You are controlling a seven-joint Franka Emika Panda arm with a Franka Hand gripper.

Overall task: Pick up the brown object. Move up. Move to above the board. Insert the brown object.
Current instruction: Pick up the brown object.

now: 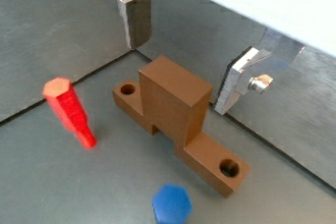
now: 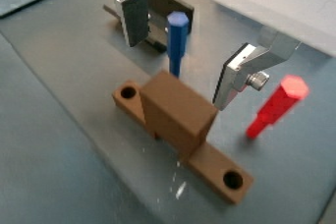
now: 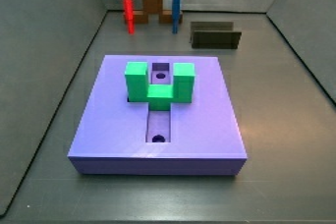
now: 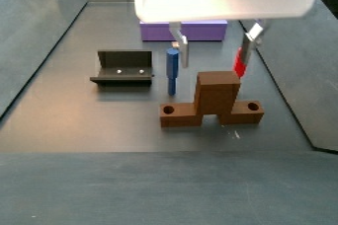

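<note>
Wood-brown and low on the grey worktop (image 4: 79, 170), the brown object (image 4: 211, 106) lies nearest in a side view. It is a flat bar with a taller block rising from its middle and a round hole showing at each end. Both wrist views show it lying flat on the worktop, with its block (image 1: 178, 95) standing upright.

Directly above it hangs the claw (image 4: 211, 51), released. Its two silver fingers (image 4: 179, 49) are spread wide, one on each side of the block. In both wrist views the fingertips (image 2: 226, 92) stand clear of the brown object, with nothing held between them.

Just beyond the bar stand two upright pegs. The blue peg (image 4: 173, 66) is behind its left half and the red peg (image 4: 242, 63) behind its right end. Left of the blue peg, and apart from it, sits the dark fixture (image 4: 126, 68), with small holes in its floor.

Farthest back is the board (image 4: 199, 30), mostly hidden by the arm in that view. From the opposite side view, the lavender board (image 3: 157, 120) lies flat. A green U-shaped block (image 3: 159, 83) sits over its central groove, well apart from the brown object (image 3: 153, 0).
</note>
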